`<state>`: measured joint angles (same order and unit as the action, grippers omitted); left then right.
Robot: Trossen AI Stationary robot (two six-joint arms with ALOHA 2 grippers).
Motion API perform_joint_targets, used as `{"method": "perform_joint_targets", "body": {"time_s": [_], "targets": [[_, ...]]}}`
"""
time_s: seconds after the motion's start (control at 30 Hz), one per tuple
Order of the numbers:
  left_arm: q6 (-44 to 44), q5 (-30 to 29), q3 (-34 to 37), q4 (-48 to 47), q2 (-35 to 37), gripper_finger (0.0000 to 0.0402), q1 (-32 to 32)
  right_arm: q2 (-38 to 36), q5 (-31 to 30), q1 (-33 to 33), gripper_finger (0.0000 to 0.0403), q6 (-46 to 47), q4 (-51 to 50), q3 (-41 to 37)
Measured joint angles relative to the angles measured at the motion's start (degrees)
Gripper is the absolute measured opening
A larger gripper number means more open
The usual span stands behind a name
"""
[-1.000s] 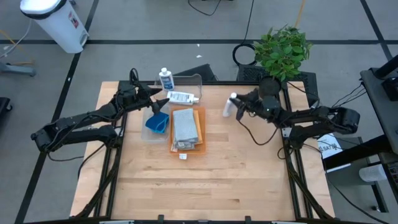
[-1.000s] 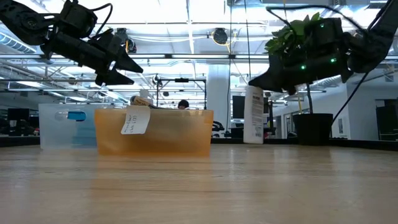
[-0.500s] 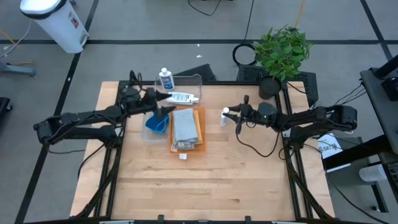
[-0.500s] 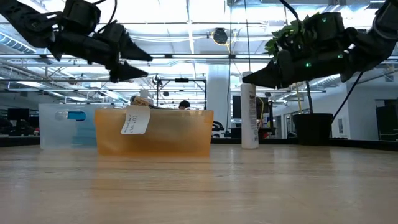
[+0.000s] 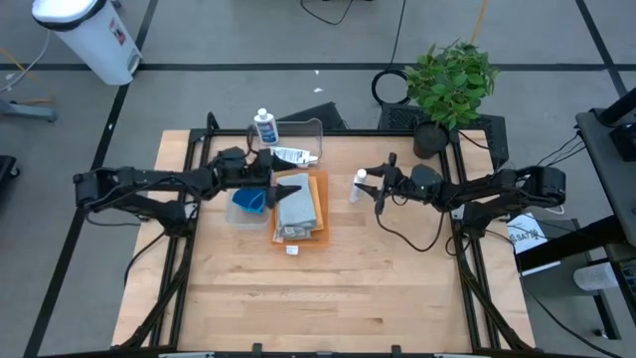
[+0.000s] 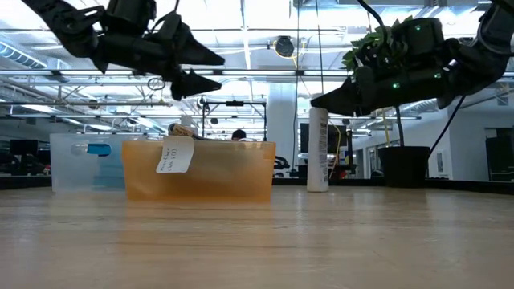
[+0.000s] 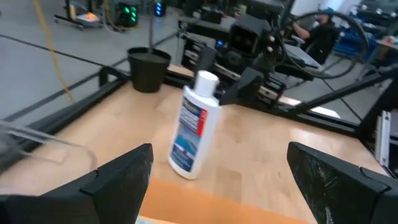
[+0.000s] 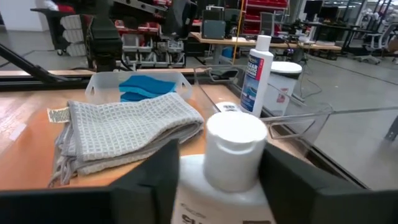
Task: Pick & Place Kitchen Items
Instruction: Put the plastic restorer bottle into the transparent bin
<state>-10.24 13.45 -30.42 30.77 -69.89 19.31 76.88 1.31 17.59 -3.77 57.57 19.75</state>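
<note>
My right gripper (image 5: 366,186) is opening around a small white blue-labelled bottle (image 5: 357,187) right of the cloths; the bottle stands upright in the low view (image 6: 318,152). My left gripper (image 5: 295,189) is open and empty, raised above the folded grey cloth (image 5: 296,207), which lies on the orange cloth (image 5: 318,199). Blue sponges (image 5: 248,199) lie in a clear tub left of the cloths. A second bottle (image 5: 289,155) lies on its side at the far edge, and a third (image 5: 264,127) stands upright behind it. My right gripper has the bottle's shoulder (image 8: 194,182), just below its white cap (image 8: 235,146), between its two fingers. The fingers come roughly level from the table's right side. The bottle stands upright and, in the low view, its base (image 6: 318,188) reaches the tabletop.
A clear plastic container (image 5: 303,129) stands at the far edge by the bottles. A green potted plant (image 5: 452,85) stands at the far right corner. The near half of the wooden table (image 5: 328,298) is bare.
My right gripper has moved toward the table's left and a little nearer with the bottle, which has gone from tilted to upright. My left gripper has moved toward the table's right and near edge, from over the sponge tub to over the grey cloth, still open.
</note>
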Motion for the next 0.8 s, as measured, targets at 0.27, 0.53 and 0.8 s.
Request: {"method": "perform_joint_targets", "body": {"time_s": [0.27,0.53,0.8], "targets": [[-0.3,-0.2,-6.7,-0.2,-8.4,0.0374,-5.0,-2.3,0.3,-0.8,0.0307,0.1,0.3,-0.1],[10.7,-3.0,-20.7,-11.5,-14.5,0.0374,-8.5,-9.9,0.3,-2.8,0.0340,0.2,-1.8,-0.1],[17.7,-3.0,-28.5,-8.5,-25.3,0.0374,-7.3,-19.6,0.3,-5.3,0.0325,-0.1,-6.1,-0.1]]}}
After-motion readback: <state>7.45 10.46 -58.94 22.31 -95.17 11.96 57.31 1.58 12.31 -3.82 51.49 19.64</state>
